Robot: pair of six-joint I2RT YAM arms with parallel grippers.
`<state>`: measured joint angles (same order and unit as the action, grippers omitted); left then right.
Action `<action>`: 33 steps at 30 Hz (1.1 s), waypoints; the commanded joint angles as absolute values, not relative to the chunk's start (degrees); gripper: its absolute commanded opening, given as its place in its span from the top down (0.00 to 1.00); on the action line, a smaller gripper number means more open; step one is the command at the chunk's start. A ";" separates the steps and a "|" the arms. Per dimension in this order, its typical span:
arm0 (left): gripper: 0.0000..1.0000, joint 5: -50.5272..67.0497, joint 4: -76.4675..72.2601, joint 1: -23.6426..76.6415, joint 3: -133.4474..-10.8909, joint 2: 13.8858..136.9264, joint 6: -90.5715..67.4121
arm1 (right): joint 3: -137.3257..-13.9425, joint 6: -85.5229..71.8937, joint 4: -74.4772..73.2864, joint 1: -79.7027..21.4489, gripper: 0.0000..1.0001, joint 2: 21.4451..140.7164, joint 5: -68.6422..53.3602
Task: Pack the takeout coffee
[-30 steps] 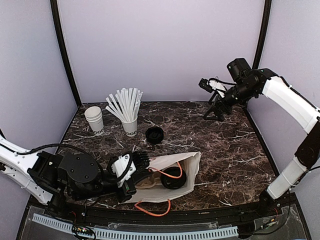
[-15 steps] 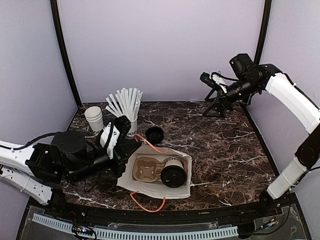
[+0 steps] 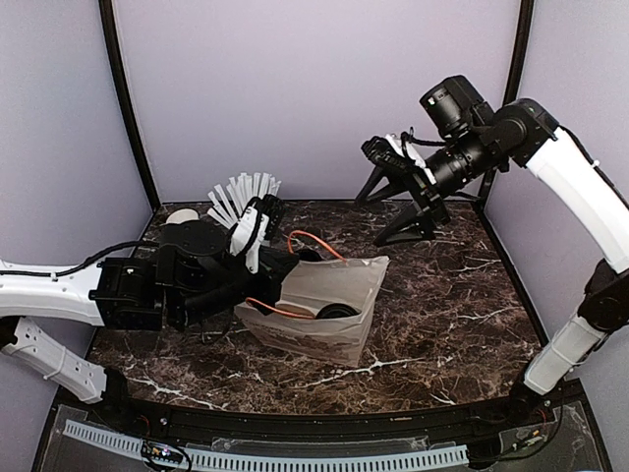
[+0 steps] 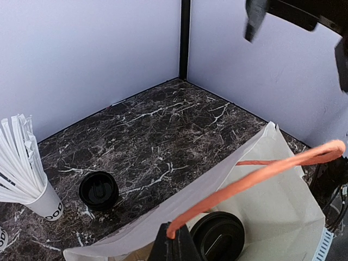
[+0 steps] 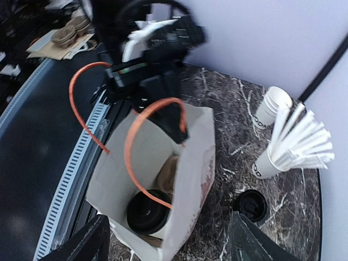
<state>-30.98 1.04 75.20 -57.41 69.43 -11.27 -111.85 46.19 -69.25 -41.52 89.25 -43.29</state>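
Straw cup (image 4: pixel 45 203): dark letters near base, roughly "ooo".

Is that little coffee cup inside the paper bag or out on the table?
Inside. The takeout coffee, its black lid showing, sits down in the open paper bag, whose orange handle the left gripper pinches.

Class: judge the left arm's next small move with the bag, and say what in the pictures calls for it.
Probably lift the orange handle slightly to stand the bag upright. The left gripper is shut on that handle, the bag looks tilted, and the coffee is already inside it.
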 commanded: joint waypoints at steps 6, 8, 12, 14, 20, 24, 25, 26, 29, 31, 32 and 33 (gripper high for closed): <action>1.00 -29.72 4.81 73.83 -63.35 70.50 -21.68 | -119.76 57.55 -80.86 -56.29 0.35 93.28 -22.41; 1.00 -28.91 4.19 73.83 -62.98 70.02 -22.58 | -117.86 56.31 -79.47 -60.72 0.48 94.42 -15.54; 1.00 -27.35 2.98 73.83 -61.23 68.82 -24.39 | -113.34 54.51 -76.36 -68.31 0.56 95.18 -4.24; 1.00 -27.01 2.29 73.83 -60.18 68.06 -25.47 | -112.13 53.43 -75.75 -70.89 0.53 95.23 -0.46; 1.00 -27.84 0.48 73.82 -56.96 64.74 -27.20 | -113.14 52.70 -76.18 -75.57 0.34 94.30 10.62; 1.00 -27.99 -2.91 73.83 -54.72 63.00 -26.04 | -110.60 54.68 -74.24 -77.97 0.38 94.29 15.59; 1.00 -27.97 -3.52 73.83 -54.40 62.92 -25.85 | -109.54 54.70 -73.65 -78.21 0.38 94.88 15.94; 1.00 -27.82 -3.82 73.83 -54.36 62.93 -25.16 | -108.49 54.49 -73.12 -78.36 0.38 95.87 16.13; 1.00 -26.93 -4.57 73.83 -54.27 63.04 -24.09 | -104.51 53.45 -72.22 -78.70 0.37 97.71 17.52; 1.00 -25.81 -5.16 73.83 -53.83 62.79 -23.71 | -101.51 53.35 -71.30 -78.82 0.33 98.15 19.65; 1.00 -24.78 -5.39 73.83 -53.63 62.50 -23.31 | -99.80 53.27 -70.53 -78.84 0.31 98.09 20.96; 1.00 -24.30 -5.85 73.83 -53.22 62.28 -23.12 | -98.41 53.31 -69.74 -78.84 0.29 97.98 22.03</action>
